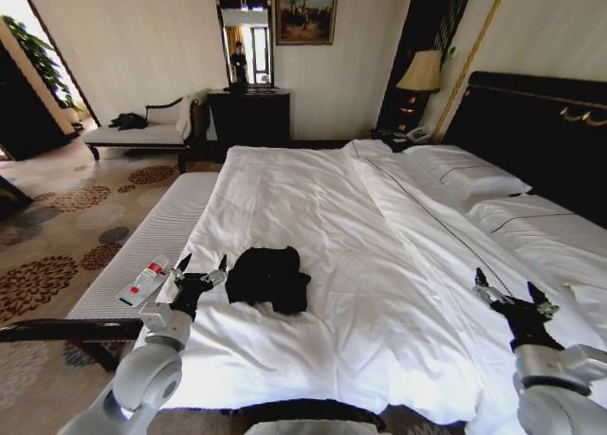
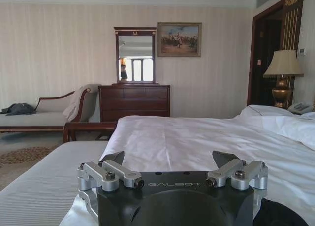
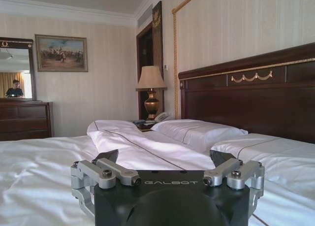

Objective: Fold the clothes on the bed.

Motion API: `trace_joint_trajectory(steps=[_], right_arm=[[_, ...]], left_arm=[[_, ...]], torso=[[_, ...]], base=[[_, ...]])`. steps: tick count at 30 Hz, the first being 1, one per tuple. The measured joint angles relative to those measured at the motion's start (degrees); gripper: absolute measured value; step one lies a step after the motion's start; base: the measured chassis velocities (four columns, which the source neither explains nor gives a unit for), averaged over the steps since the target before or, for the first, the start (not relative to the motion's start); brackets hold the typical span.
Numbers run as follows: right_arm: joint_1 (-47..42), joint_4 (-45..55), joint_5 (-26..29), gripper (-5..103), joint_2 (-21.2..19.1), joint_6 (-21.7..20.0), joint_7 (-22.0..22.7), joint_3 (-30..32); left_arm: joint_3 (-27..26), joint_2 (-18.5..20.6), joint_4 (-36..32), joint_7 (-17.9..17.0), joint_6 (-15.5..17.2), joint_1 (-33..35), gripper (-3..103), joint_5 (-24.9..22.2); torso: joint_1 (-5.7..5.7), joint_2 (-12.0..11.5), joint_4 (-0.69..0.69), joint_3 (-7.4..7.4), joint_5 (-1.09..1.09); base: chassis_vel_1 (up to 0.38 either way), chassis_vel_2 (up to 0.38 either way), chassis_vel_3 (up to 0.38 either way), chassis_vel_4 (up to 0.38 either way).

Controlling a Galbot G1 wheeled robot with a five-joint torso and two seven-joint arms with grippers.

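On bed (image 1: 379,226): black T-shirt (image 1: 269,279), lettering hidden; grippers marked "GALBOT".

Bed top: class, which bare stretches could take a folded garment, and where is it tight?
The bed is free between the black T-shirt and the pillows, and from the shirt across to the open right gripper. It is tight at the near left edge, where the open left gripper sits beside the shirt, with a small tube on the bench.
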Motion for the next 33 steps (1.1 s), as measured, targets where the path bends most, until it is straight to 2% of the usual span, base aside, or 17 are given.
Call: trace_joint_trajectory(steps=[5, 6, 11, 21, 24, 29, 33], right_arm=[[0.05, 0.05, -0.39, 100, 0.32, 0.63, 0.23, -0.86], [0.08, 0.05, -0.59, 100, 0.38, 1.98, -0.68, -1.05], [0.05, 0.3, -1.5, 100, 0.45, 2.48, -2.18, -1.13], [-0.2, -0.02, -2.49, 100, 0.52, 2.93, -2.99, -2.5], [-0.44, -0.08, -2.79, 100, 0.5, 2.77, -2.86, -3.03], [-0.48, -0.2, -2.78, 100, 0.4, 2.51, -2.61, -3.06], [-0.4, -0.26, -2.26, 100, 0.47, 2.74, -1.93, -3.36]], left_arm=[[-0.09, 0.15, -0.02, -0.06, 0.02, 0.11, 100, 0.01], [-0.1, 0.18, -0.02, -0.09, 0.02, 0.12, 100, 0.01], [0.17, 0.18, 0.21, -0.09, 0.04, 0.11, 100, 0.01], [1.06, 0.46, 1.33, -0.07, 0.11, -0.51, 100, -0.3], [1.17, 1.33, 1.82, 0.21, 0.22, -0.6, 100, -2.65], [1.19, 1.77, 2.73, 0.09, 0.28, -1.5, 100, -3.71], [1.59, 2.87, 3.4, -1.75, 1.27, -3.21, 100, -7.68]], torso=[[0.0, 0.0, 0.01, -0.01, -0.05], [0.0, 0.01, 0.01, -0.01, -0.04], [0.0, 0.0, 0.0, 0.0, 0.02], [-0.01, 0.0, 0.0, 0.0, -0.02], [-0.02, 0.01, 0.0, -0.01, -0.01], [-0.02, 0.01, 0.0, -0.01, -0.01], [0.02, 0.0, -0.01, 0.0, -0.02]], base=[[0.066, 0.09, -0.084, -0.069], [0.022, 0.061, -0.047, -0.03], [0.009, 0.025, -0.012, -0.012], [-0.001, 0.011, 0.008, -0.005], [-0.049, 0.077, 0.063, -0.061], [-0.128, 0.121, 0.122, -0.117], [-0.174, 0.199, 0.187, -0.201]])
